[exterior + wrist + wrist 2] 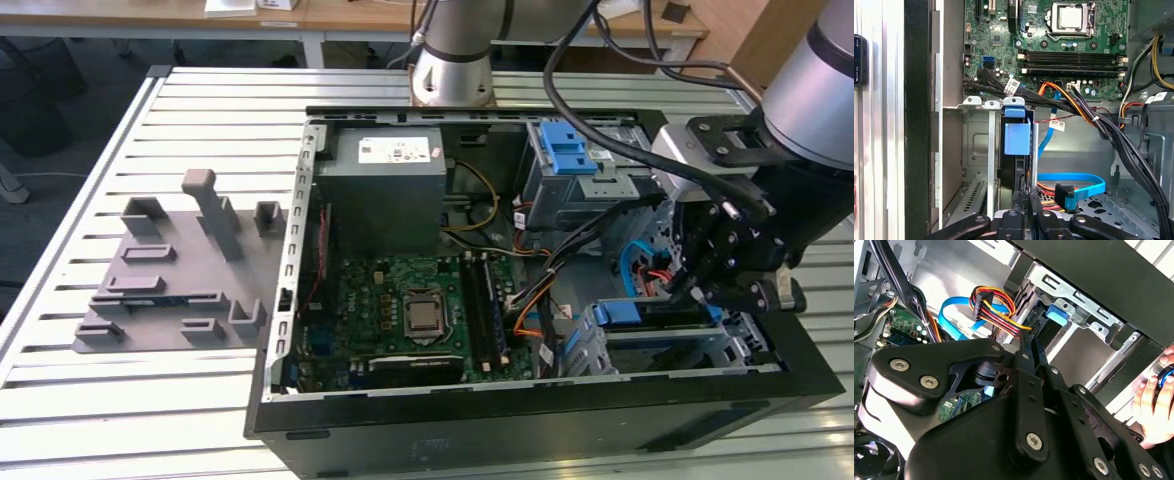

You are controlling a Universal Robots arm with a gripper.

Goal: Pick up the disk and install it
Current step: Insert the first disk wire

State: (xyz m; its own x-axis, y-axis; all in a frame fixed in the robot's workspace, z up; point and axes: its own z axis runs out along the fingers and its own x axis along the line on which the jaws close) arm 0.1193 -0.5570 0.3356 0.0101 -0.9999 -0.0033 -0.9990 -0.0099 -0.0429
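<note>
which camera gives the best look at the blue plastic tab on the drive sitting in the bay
The first wrist view: the blue plastic tab faces the camera squarely, upright in the metal drive bay. The exterior view shows it beside the gripper; the second wrist view shows a small part.

I count one open black computer case (pixel 534 425), one green motherboard (pixel 400 300) inside it, one grey moulded fixture (pixel 174 270) beside it.
</note>
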